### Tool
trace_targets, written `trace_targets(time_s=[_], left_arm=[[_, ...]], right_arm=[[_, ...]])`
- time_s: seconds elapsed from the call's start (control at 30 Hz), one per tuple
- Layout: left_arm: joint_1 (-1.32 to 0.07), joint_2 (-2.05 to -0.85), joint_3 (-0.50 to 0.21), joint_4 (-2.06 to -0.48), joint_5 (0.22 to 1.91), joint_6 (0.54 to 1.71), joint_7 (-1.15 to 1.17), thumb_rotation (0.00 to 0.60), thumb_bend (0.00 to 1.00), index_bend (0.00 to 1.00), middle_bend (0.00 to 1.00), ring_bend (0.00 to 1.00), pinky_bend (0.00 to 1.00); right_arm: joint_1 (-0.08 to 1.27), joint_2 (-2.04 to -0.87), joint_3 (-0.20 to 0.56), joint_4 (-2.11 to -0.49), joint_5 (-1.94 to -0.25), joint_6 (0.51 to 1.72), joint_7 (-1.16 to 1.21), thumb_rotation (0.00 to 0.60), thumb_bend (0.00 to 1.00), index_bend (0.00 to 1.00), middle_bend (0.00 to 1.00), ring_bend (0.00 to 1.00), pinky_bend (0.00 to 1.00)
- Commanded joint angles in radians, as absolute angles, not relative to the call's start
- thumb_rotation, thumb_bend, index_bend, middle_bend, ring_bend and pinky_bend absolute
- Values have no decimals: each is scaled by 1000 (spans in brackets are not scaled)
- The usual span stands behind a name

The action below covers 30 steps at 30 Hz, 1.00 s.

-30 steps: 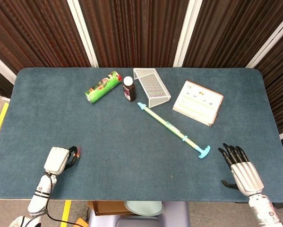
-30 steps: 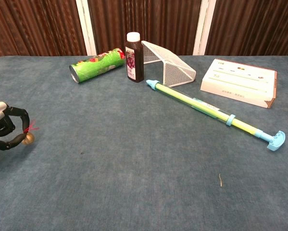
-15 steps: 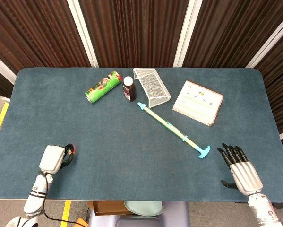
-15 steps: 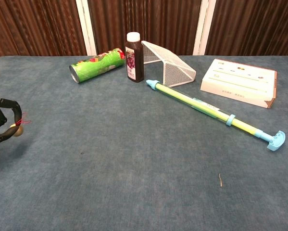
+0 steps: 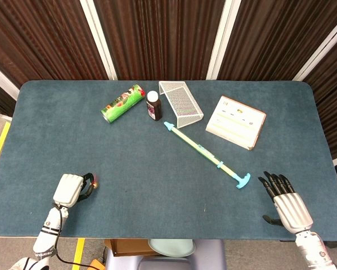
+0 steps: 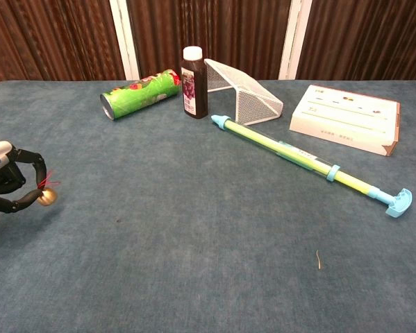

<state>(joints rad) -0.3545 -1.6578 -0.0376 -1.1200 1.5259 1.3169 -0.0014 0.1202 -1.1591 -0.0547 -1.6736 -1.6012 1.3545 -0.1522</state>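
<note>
Your left hand (image 5: 68,190) sits at about 8 o'clock on the blue desk (image 5: 129,152), its fingers (image 6: 27,159) curled in and pinching a small brass bell (image 6: 48,198) with a red thread, held just above the cloth. Toward 11 o'clock a green canister (image 5: 122,103) lies on its side, and just beside it at 12 o'clock stands a dark juice bottle (image 5: 153,106). A white wire-mesh holder (image 5: 181,103) rests right next to the bottle. From there a long green and blue water squirter (image 5: 206,155) runs diagonally down toward 4 o'clock. At about 2 o'clock lies a flat white box (image 5: 236,121). Your right hand (image 5: 285,201) rests at 4 o'clock, palm down, fingers stretched out and spread, holding nothing; the squirter's blue handle end lies near its fingertips but apart from them.
</note>
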Motion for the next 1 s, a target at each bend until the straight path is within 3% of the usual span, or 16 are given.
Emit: trace_targets(time_s=[0.03,0.27,0.5,0.57,0.67,0.73,0.93,1.0], left_arm=[[-356,-1660,-40,-1115,1524,1316,3,600,439,710,1000,1000,1000],[-357,-1661,-41,-1110,1521,1316,4,600,438,700,1000,1000,1000],[-361,-1673,-37,-1082,1503,1279,5,600,438,610,1000,1000,1000],[-362,-1674,-34,-1075,1498,1267,8,600,437,540,1000,997,1000],[-364,-1661,-25,-1084,1489,1237,24,600,423,203,951,941,1000],[-365,-1645,-22,-1108,1479,1219,36,600,414,35,886,897,1000],[-341,-1574,-10,-1188,1489,1255,48,600,412,0,830,858,1000],[-311,-1515,-7,-1251,1497,1313,62,600,408,0,708,766,937]], right_arm=[[120,-1159,-53,-1674,-1598,1356,-151,600,181,0,0,0,0],[121,-1161,-55,-1673,-1599,1353,-154,600,181,0,0,0,0],[121,-1162,-55,-1672,-1600,1353,-156,600,181,0,0,0,0],[121,-1162,-55,-1673,-1599,1353,-156,600,181,0,0,0,0],[120,-1162,-55,-1673,-1599,1354,-157,600,181,0,0,0,0],[120,-1161,-56,-1673,-1600,1354,-157,600,181,0,0,0,0],[117,-1154,-59,-1678,-1609,1363,-148,600,181,0,0,0,0],[114,-1149,-60,-1680,-1615,1372,-141,600,181,0,0,0,0]])
